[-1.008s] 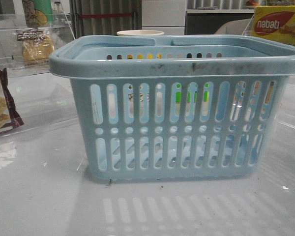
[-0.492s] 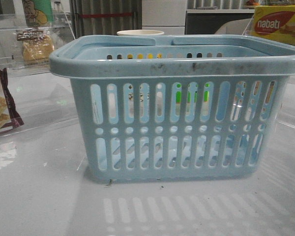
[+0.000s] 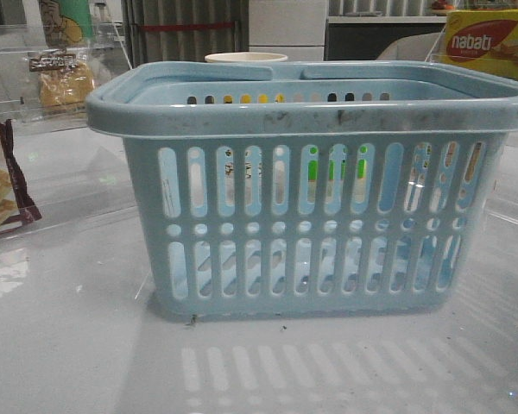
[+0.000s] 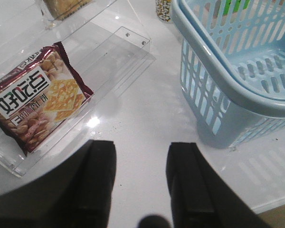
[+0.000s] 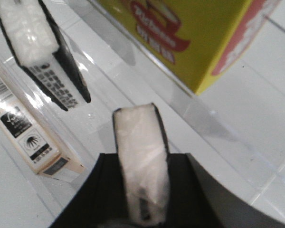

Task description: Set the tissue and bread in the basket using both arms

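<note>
Right now I'm pinching the small black-edged tissue packet (image 5: 141, 164) tight in the right fingers (image 5: 142, 209), lifting it clear toward the light-blue slotted plastic basket (image 3: 311, 198); left fingers (image 4: 140, 183) are hanging open, empty over the white counter (image 4: 147, 118).

Left hand (image 4: 140, 178) – matte black, blocky fingers; right hand (image 5: 141, 190) – black too.

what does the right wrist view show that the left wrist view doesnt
Only the right wrist view shows the right hand shut on a tissue packet, a second tissue packet and the yellow box. Only the left wrist view shows the open left hand, the basket and the cracker pack. Both share the white tabletop.
</note>
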Controlling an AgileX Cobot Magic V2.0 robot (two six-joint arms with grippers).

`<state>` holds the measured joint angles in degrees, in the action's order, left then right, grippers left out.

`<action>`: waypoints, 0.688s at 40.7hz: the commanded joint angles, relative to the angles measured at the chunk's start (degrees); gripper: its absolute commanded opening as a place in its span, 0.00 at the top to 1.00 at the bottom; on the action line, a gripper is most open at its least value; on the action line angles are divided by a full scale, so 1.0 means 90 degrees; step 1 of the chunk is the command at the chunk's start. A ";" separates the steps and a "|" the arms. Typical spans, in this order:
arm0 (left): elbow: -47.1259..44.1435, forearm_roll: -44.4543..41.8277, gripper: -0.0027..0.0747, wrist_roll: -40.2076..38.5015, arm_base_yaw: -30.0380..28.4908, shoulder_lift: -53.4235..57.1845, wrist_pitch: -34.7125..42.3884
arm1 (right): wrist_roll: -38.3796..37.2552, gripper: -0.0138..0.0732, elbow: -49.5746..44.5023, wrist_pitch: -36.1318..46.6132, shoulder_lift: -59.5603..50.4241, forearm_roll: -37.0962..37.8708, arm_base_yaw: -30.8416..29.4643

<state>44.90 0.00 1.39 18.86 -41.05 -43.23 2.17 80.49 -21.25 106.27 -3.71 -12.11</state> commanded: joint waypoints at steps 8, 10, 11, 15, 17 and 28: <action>0.0185 0.0000 0.54 -0.0003 0.0050 -0.0014 0.0466 | 0.0018 0.65 0.0244 0.0206 -0.1482 -0.0336 0.0198; 0.0185 0.0000 0.54 -0.0003 0.0050 -0.0014 0.0466 | 0.0018 0.65 0.0244 0.0049 -0.1719 -0.0336 0.0306; 0.0185 0.0000 0.54 -0.0003 0.0050 -0.0014 0.0466 | 0.0018 0.65 0.0244 -0.0045 -0.1891 -0.0336 0.0365; 0.0185 0.0000 0.54 -0.0003 0.0050 -0.0014 0.0466 | 0.0025 0.65 0.0244 -0.0594 -0.2440 -0.0336 0.0703; 0.0185 0.0000 0.54 -0.0003 0.0050 -0.0014 0.0466 | 0.0025 0.65 0.0244 -0.0891 -0.2711 -0.0336 0.0911; 0.0185 0.0000 0.54 -0.0003 0.0050 -0.0014 0.0478 | 0.0212 0.65 0.0244 -0.2314 -0.3389 -0.0336 0.2400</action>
<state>44.90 0.00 1.47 18.86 -41.05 -43.23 3.10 80.49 -41.62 78.00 -6.19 5.89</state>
